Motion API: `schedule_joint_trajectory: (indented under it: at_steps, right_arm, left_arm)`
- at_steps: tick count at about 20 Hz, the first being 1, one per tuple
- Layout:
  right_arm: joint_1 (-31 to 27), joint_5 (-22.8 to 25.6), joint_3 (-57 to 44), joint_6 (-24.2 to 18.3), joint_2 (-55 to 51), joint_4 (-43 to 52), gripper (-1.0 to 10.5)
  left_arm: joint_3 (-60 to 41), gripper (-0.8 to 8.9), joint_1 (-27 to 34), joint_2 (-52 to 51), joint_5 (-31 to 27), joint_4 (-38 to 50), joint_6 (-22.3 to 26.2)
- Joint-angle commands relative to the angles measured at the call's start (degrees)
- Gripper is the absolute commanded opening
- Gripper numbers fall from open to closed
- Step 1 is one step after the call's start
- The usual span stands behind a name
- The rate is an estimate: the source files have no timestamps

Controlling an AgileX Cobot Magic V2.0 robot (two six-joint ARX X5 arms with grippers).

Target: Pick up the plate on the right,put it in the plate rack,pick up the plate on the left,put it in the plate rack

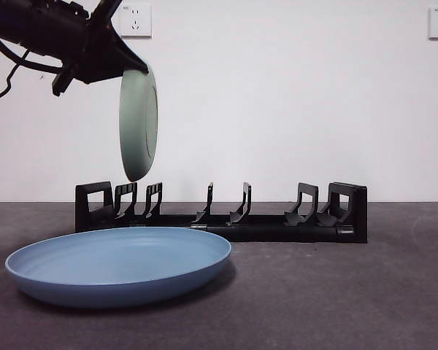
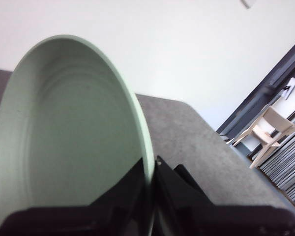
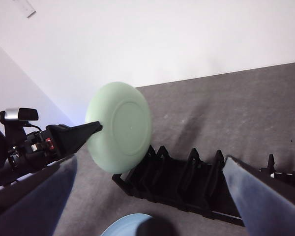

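Left gripper [image 1: 135, 69], coming in from high at the left, clenched on the rim of the green plate [image 1: 139, 122], held upright on edge in the air above the left end of the plate rack [image 1: 223, 211], lower rim just over the dividers and not touching. In front, flat on the dark worktop [image 1: 350, 292], the blue plate [image 1: 119, 264]. Right gripper [image 3: 152, 231] spread wide, holding nothing, high above the rack.

green plate [image 1: 138, 120]: smooth matt plastic. blue plate [image 1: 118, 264]: same, faintly ridged. rack [image 1: 226, 210]: black semi-gloss plastic. table [image 1: 365, 292]: rough dark grey.
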Motion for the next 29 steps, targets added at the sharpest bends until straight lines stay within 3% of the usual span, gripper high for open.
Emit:
schedule_joint_trajectory:
  at_steps: [1, 12, 18, 23, 27, 29]
  right_arm:
    - [0.00, 0.15, -0.02, -0.52, 0.07, 0.26, 5.0]
    - [0.00, 1.14, -0.02, -0.55, 0.07, 0.31, 5.0]
    - [0.00, 1.66, -0.02, -1.01, 0.07, 0.63, 5.0]
    - [0.00, 1.66, -0.02, -0.98, 0.09, 1.05, 5.0]
    - [0.00, 1.66, -0.02, -0.98, 0.09, 1.55, 5.0]
    - [0.00, 1.66, -0.02, -0.98, 0.09, 1.55, 5.0]
  left_arm:
    - [0.04, -0.09, -0.09, 0.61, 0.17, 0.87, 1.81]
    - [0.04, -0.09, -0.22, 4.57, 0.00, 0.24, 1.92]
    - [0.04, 0.10, -0.26, 4.59, -1.55, -3.56, 5.14]
    - [0.07, 1.97, -0.26, 4.59, -3.06, -7.13, 6.23]
    - [0.07, 2.34, -0.26, 4.59, -2.84, -7.41, 6.36]
    - [0.04, 3.31, -0.39, 4.59, -2.82, -7.34, 6.82]
